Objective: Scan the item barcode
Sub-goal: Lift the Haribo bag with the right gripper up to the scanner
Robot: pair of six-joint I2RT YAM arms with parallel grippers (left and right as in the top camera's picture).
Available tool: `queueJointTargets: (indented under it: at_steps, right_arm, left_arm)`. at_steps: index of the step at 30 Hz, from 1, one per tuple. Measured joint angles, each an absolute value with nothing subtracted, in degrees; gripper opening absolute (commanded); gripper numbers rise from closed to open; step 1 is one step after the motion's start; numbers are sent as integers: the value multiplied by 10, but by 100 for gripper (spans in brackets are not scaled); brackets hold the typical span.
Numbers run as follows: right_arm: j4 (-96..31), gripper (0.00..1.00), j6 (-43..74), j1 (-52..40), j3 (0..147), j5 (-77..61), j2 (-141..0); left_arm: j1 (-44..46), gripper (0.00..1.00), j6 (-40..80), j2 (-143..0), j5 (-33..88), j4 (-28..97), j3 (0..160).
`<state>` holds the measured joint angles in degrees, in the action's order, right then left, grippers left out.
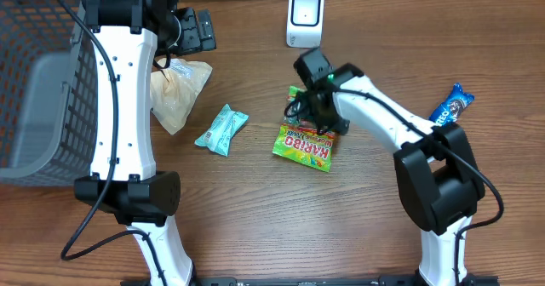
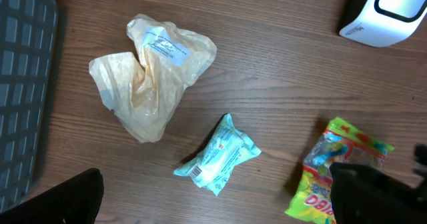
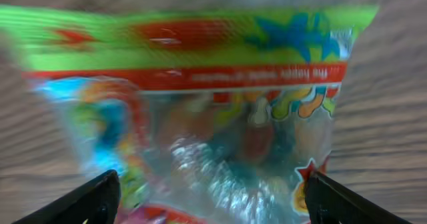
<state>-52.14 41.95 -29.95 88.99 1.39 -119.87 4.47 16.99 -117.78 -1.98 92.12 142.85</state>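
Observation:
A green and red Haribo gummy bag [image 1: 304,147] lies flat on the wooden table, below the white barcode scanner [image 1: 305,18] at the back centre. My right gripper [image 1: 317,120] hangs over the bag's upper end. In the right wrist view the Haribo bag [image 3: 200,84] fills the frame, blurred, and the right gripper [image 3: 213,201] is open with a finger at each side of it. My left gripper [image 1: 194,31] is raised at the back left, open and empty. Its wrist view shows the Haribo bag [image 2: 347,144] and the scanner [image 2: 387,11].
A teal packet [image 1: 221,129] [image 2: 219,156] lies left of the gummy bag, and a crumpled beige plastic bag [image 1: 177,94] [image 2: 150,71] beyond it. A blue Oreo pack [image 1: 449,107] sits at the far right. A grey mesh basket [image 1: 38,90] fills the left side.

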Motion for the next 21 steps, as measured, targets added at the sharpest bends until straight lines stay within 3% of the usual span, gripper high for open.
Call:
queueJointTargets:
  at_steps: [5, 9, 17, 18, 21]
  right_arm:
    - [-500, 79, 448, -296, 878, 12, -1199]
    - [-451, 66, 459, -296, 867, 8, -1199]
    - [-441, 10, 475, -294, 855, 2, -1199]
    - [-440, 5, 477, -294, 855, 2, -1199]
    - [-436, 4, 473, -293, 856, 1, -1197]
  left_arm:
    - [45, 100, 170, -1178, -20, 921, 1428]
    - [45, 100, 170, -1178, -20, 921, 1428]
    - [45, 100, 170, -1178, -20, 921, 1428]
    - [45, 100, 170, -1178, -20, 921, 1428]
    - [45, 100, 170, -1178, -20, 921, 1428]
